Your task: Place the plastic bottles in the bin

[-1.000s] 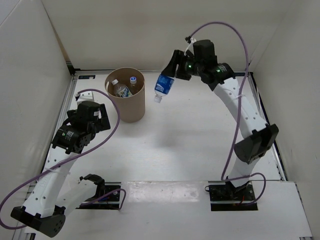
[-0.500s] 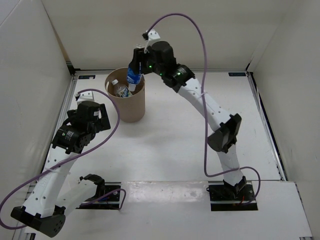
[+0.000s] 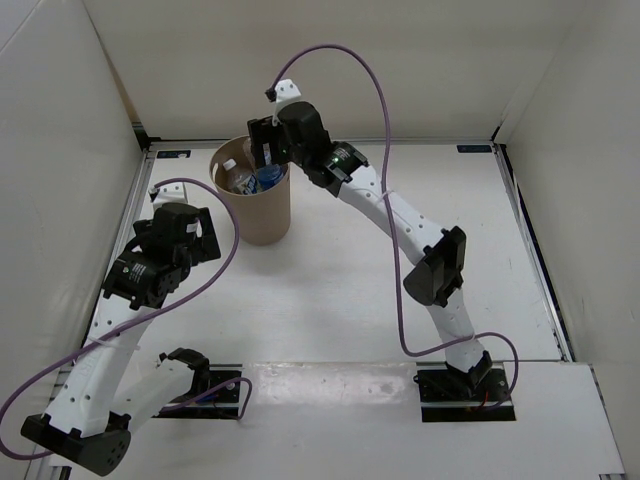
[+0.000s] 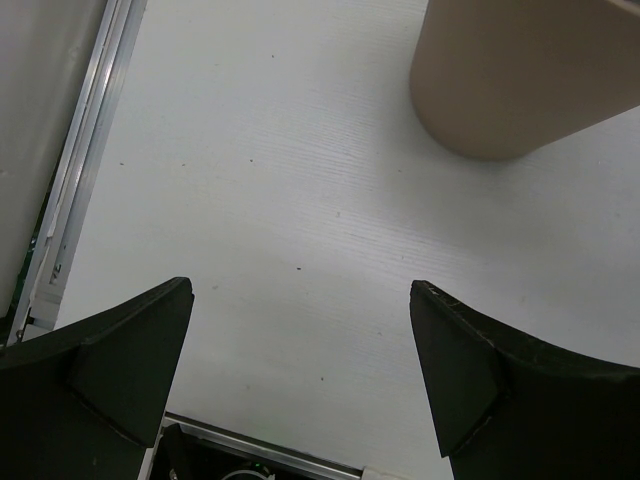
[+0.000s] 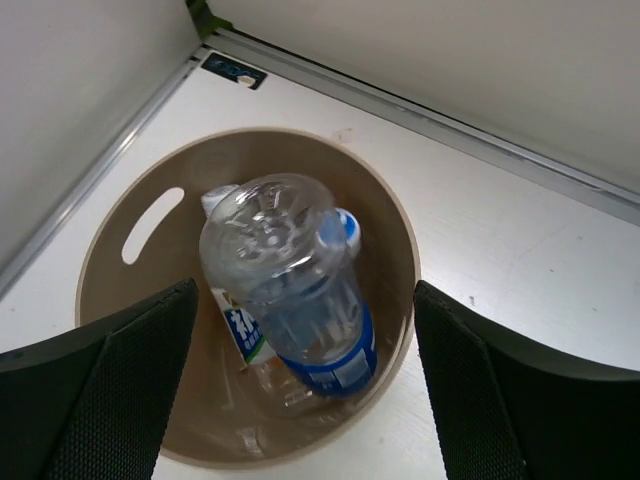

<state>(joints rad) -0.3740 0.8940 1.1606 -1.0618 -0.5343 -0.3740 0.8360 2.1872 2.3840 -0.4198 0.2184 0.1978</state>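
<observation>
My right gripper (image 3: 264,150) hangs open right above the tan bin (image 3: 262,222). A clear blue-labelled bottle (image 5: 290,290) sits base-up inside the bin (image 5: 130,290), between my spread fingers and touching neither of them. Under it lie two more plastic bottles, one with a white and green label (image 5: 240,335) and one showing a blue and white cap (image 5: 347,228). From above, the blue-labelled bottle (image 3: 268,178) shows inside the rim. My left gripper (image 3: 197,232) stands open and empty over bare table, left of the bin (image 4: 520,75).
White walls close in the table on the left, back and right. A metal rail (image 4: 85,170) runs along the left edge. The bin has a slot handle (image 5: 150,225) in its wall.
My right arm swung left with the blue-labelled bottle from beside the bin to over it, then opened. The bottle has dropped into the bin. The left arm stayed still.
</observation>
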